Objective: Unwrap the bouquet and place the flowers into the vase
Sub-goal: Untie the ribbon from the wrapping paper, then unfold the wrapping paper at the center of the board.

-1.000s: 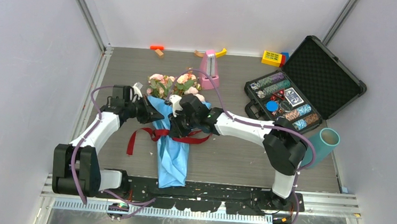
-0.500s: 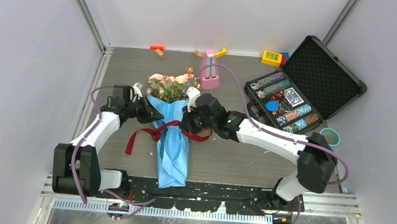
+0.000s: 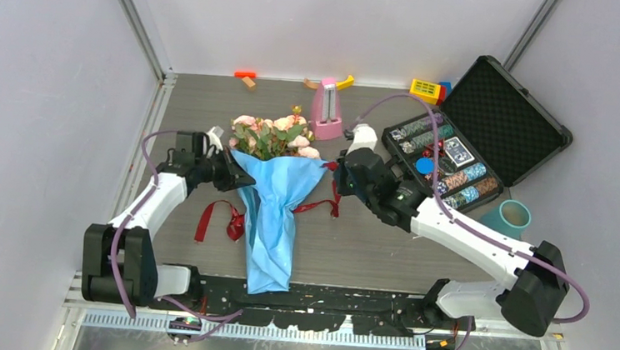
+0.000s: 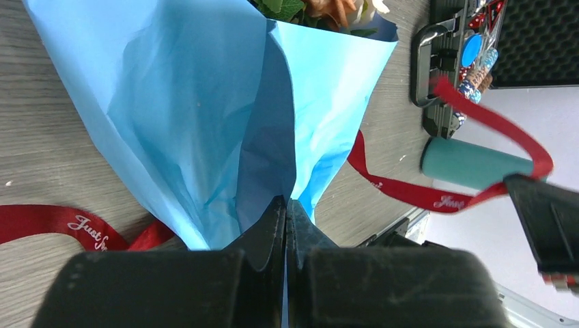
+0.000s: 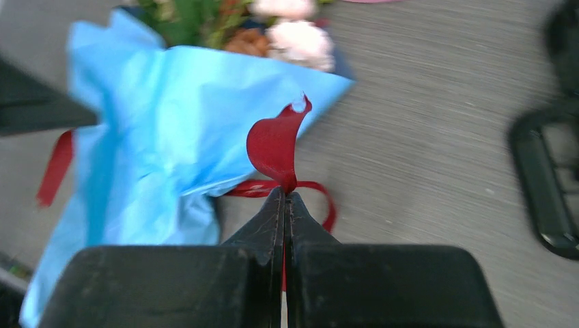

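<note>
Bouquet (image 3: 272, 214) on tabletop, partly unwrapped, I judge; ribbon (image 5: 273, 142) loosened, clamped in my right jaws; left jaws clamped on blue paper (image 4: 191, 102); flowers (image 3: 269, 137) inside it; vase (image 3: 510, 217) well right of bouquet, unfilled.

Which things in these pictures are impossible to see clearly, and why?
- Stems of the flowers: every view, hidden inside the blue paper.
- Flowers, right wrist view: blurred, cut by the top edge.
- Vase: top view, lower part behind the right arm.
- Case contents: top view, too small to read.
</note>
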Tool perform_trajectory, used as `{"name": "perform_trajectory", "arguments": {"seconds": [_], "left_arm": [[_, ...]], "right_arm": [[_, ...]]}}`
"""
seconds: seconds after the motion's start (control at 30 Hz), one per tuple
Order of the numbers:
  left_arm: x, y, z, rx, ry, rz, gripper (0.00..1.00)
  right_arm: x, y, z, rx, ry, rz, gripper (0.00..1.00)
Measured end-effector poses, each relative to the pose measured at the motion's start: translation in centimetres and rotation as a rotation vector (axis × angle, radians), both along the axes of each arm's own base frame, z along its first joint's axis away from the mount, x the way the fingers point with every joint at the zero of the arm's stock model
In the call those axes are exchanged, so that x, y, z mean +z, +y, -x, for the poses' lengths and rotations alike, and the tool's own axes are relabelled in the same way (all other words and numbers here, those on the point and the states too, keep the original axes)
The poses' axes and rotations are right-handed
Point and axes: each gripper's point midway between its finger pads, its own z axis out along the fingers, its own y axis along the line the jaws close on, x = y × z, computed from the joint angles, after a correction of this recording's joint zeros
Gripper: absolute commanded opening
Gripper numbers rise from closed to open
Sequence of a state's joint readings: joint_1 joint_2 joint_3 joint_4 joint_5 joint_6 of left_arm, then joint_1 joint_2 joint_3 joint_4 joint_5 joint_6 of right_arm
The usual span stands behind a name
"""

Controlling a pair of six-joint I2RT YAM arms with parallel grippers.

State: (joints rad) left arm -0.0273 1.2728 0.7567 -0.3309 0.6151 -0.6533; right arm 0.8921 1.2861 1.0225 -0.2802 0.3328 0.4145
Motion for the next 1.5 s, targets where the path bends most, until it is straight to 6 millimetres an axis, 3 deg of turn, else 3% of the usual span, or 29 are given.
{"name": "perform_trajectory", "arguments": {"seconds": [0.3,0.4,0.43,0.57,0.7,0.97,1.1,1.2,1.3,1.4,1.5], "left_arm": [[1.7,-1.2,0.1,-0.053,-0.056,0.012,0.00],[2.3,-3.7,0.8,-0.119,-0.089,0.000,0.00],[3.2,-7.1,1.7,-0.202,-0.133,-0.007,0.00],[3.9,-9.1,1.7,-0.225,-0.171,-0.028,0.00],[4.4,-12.7,1.6,-0.278,-0.216,-0.030,0.00],[1.0,-19.9,1.6,-0.371,-0.203,-0.079,0.00],[-0.5,-23.3,1.4,-0.415,-0.208,-0.093,0.00],[-0.9,-25.1,1.3,-0.445,-0.212,-0.098,0.16],[-0.8,-25.9,1.2,-0.470,-0.231,-0.104,0.43],[-0.3,-26.0,1.0,-0.482,-0.256,-0.116,0.70],[0.5,-25.1,1.1,-0.488,-0.273,-0.143,0.85]], "right_arm": [[-4.7,-9.2,-4.1,-0.378,0.117,0.061,0.00],[-7.0,-11.6,-5.1,-0.482,0.179,0.082,0.01],[-9.4,-13.7,-5.4,-0.560,0.245,0.089,0.21],[-9.9,-15.1,-5.7,-0.597,0.287,0.050,0.51],[-9.4,-16.7,-6.1,-0.635,0.287,0.016,0.67],[-5.5,-16.5,-5.3,-0.590,0.215,-0.090,0.75],[-5.3,-15.6,-4.0,-0.528,0.228,-0.141,0.77],[-5.7,-15.2,-2.5,-0.489,0.252,-0.170,0.79],[-5.8,-14.6,-1.1,-0.441,0.269,-0.207,0.79],[-5.4,-13.6,0.0,-0.383,0.290,-0.258,0.80],[-5.2,-12.6,1.1,-0.331,0.317,-0.312,0.80]]}}
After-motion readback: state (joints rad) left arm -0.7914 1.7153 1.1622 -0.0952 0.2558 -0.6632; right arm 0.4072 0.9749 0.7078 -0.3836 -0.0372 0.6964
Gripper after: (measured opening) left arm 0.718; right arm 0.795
